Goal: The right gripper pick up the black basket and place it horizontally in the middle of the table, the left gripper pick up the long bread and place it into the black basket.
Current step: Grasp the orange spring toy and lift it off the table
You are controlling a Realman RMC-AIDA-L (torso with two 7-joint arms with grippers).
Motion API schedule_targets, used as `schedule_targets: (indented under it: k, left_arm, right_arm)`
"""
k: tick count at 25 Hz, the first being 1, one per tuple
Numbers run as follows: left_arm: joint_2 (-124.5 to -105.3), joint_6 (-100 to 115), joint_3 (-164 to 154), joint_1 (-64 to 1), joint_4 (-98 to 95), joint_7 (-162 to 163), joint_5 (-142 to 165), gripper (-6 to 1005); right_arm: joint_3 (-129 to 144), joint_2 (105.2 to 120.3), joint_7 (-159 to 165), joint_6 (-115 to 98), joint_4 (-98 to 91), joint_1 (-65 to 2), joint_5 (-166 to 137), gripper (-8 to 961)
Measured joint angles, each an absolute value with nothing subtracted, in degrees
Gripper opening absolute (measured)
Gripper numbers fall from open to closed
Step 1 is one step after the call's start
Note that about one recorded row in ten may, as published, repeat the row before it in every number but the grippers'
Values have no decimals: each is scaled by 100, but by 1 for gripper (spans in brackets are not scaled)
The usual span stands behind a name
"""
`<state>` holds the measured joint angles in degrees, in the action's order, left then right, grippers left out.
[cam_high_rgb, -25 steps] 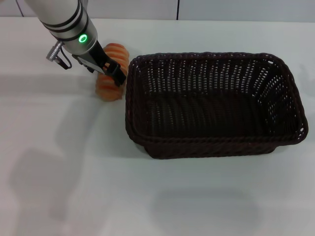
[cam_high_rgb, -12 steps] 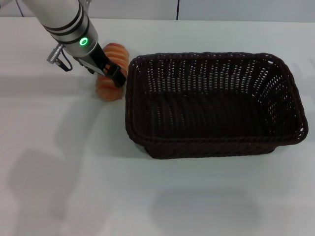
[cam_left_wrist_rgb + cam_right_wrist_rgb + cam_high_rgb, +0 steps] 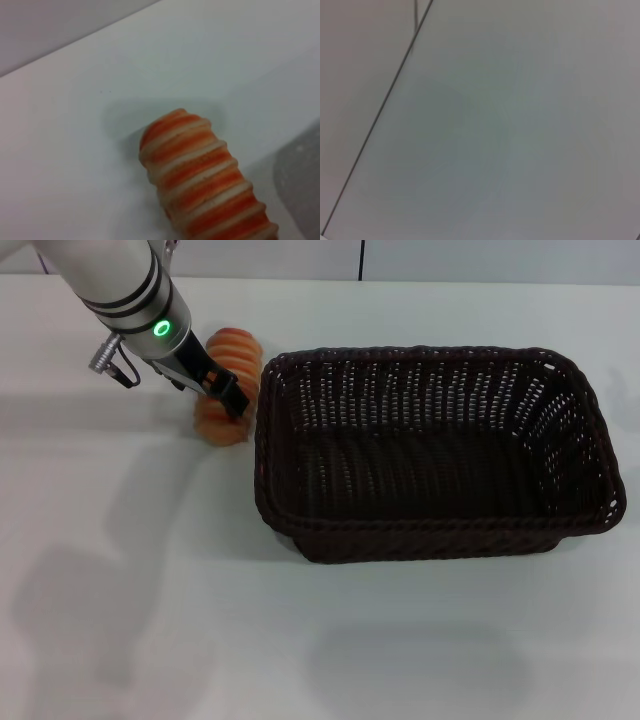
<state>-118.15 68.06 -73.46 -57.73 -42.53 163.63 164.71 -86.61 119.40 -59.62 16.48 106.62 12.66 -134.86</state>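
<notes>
Since half a second ago the left gripper (image 3: 222,392) has drawn slightly back toward the table's far left, its black fingers straddling the long bread (image 3: 226,386), still open. The bread lies on the table (image 3: 300,640) just left of the black basket (image 3: 430,450); its near end is cut off in the wrist view. The right gripper is out of sight.
</notes>
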Motion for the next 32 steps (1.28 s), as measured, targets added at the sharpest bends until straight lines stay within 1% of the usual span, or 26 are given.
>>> schedule_targets:
  k: [25,32]
  left_arm:
    - [-11821,6527,-7369,-5781,-3938,16207,16469,764]
    - [-11824,6685,-8164,-5779,-4023,16193,16496,763]
  right_arm:
    - [-8500,11931,-5958,1694,10687,1063,-13564,455]
    - [-8418,11930,-5959,1665,10687,1046,-13645,455]
